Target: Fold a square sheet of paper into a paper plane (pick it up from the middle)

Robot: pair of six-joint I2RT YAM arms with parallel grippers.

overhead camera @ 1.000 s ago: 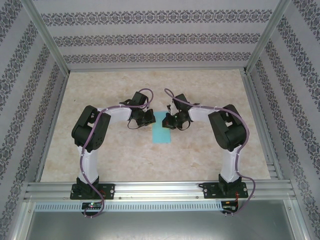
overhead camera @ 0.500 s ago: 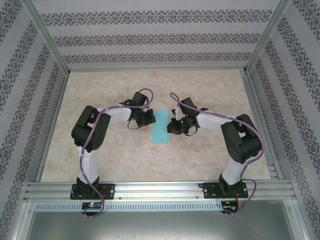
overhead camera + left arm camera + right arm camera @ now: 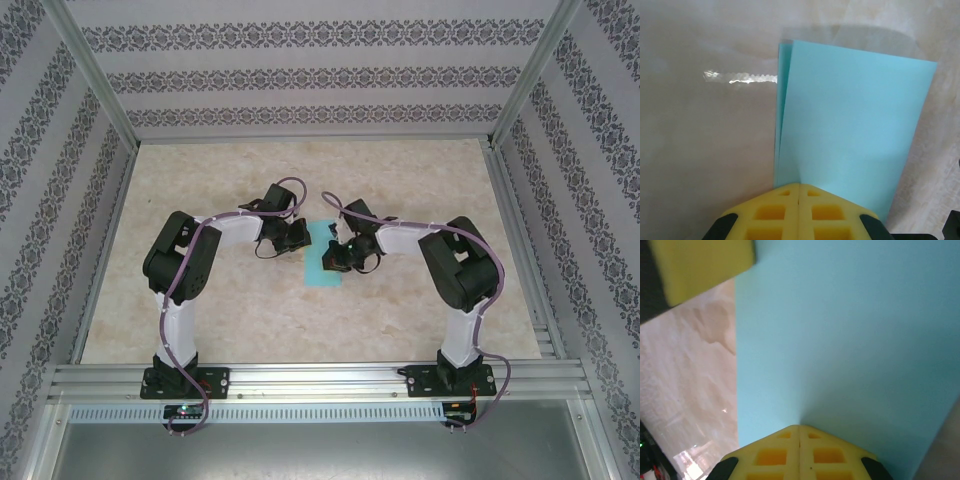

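Observation:
The square sheet of paper (image 3: 322, 264) is turquoise and lies on the table folded into a narrow rectangle between the two grippers. In the left wrist view the paper (image 3: 850, 125) shows two layers along its left edge. My left gripper (image 3: 799, 186) is shut, its yellow tip resting on the paper's near edge. From above, the left gripper (image 3: 303, 240) sits at the paper's left side. My right gripper (image 3: 799, 428) is shut, its tip touching the flat paper (image 3: 840, 340). From above, the right gripper (image 3: 334, 256) sits over the paper's right side. The left gripper's yellow pad (image 3: 700, 265) shows in the right wrist view.
The marbled tabletop (image 3: 250, 320) is enclosed by patterned walls (image 3: 320, 80) at the back and both sides. An aluminium rail (image 3: 320, 378) carrying both arm bases runs along the near edge. Aluminium posts (image 3: 95, 80) rise at the corners.
The right arm swung out to the right off the paper, then came back and set its shut tip on the paper slightly nearer than before. The left arm and the paper stayed still.

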